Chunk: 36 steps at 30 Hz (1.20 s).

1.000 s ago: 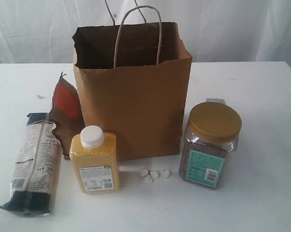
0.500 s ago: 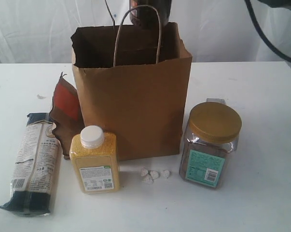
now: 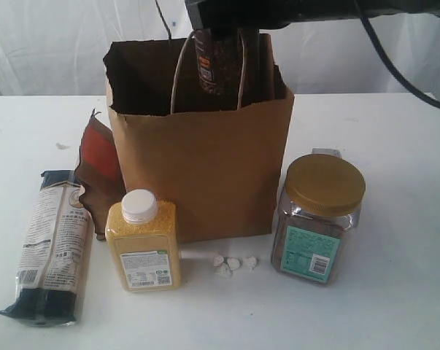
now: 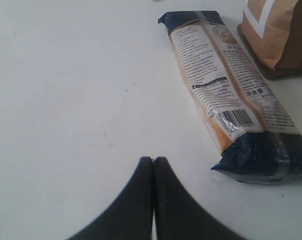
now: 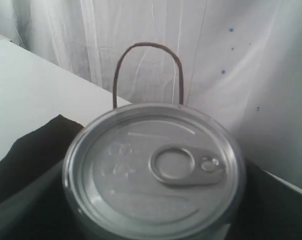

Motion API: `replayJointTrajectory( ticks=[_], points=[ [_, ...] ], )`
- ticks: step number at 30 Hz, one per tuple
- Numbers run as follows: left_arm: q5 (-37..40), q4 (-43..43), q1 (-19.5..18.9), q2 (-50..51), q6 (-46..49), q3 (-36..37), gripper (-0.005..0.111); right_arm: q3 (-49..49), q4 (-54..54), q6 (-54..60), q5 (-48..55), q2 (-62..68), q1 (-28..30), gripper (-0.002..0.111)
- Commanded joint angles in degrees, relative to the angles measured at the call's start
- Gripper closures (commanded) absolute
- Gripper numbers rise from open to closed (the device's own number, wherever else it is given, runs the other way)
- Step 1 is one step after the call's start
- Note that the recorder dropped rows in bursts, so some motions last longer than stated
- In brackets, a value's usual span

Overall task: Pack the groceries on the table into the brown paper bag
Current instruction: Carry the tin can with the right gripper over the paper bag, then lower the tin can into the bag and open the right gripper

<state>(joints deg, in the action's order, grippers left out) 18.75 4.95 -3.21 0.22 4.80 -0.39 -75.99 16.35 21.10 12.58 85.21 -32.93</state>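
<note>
And there it was: my right gripper (image 3: 218, 28) had the pull-tab can (image 3: 208, 64) clamped by its sides, jaws set wide around it. It hung upright in the mouth of the brown paper bag (image 3: 205, 168), just behind the front handle (image 3: 176, 73). The bag stood mid-table, nearer the far edge than the near one.

I judged the can stiff, fairly heavy for its size and slick on its metal wall. That called for a squeeze across the middle of the body, never the lid or tab. A drop would hit the bag's floor hard, so it wanted lowering well down before letting go.

My left gripper (image 4: 153, 167) was pressed fully shut with nothing in it. It hovered over bare table (image 3: 395, 292), near the end of the long noodle packet (image 4: 226, 95).

Against 1 second earlier, big news: back then no arm and no can showed over the bag at all. Half a second on, the can had only reached the handle's top. Here it had sunk into the opening, and the bag's rim had spread slightly. The gold-lidded clear jar (image 3: 318, 219) and yellow-grain bottle (image 3: 143, 244) had not budged.
</note>
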Motion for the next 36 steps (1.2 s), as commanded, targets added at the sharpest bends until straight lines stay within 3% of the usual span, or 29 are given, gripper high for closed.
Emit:
replayJointTrajectory(
  ticks=[1, 23, 36],
  points=[
    [0.36, 0.25, -0.02, -0.22, 0.08, 0.39, 0.107, -0.62, 0.04, 0.6, -1.42, -0.53, 0.46, 0.085],
    [0.36, 0.25, -0.02, -0.22, 0.08, 0.39, 0.107, -0.62, -2.1, 1.24, 1.0, -0.53, 0.46, 0.081],
    [0.36, 0.25, -0.02, -0.22, 0.08, 0.39, 0.107, -0.62, -10.07, 2.27, 5.49, -0.53, 0.46, 0.081]
  ],
)
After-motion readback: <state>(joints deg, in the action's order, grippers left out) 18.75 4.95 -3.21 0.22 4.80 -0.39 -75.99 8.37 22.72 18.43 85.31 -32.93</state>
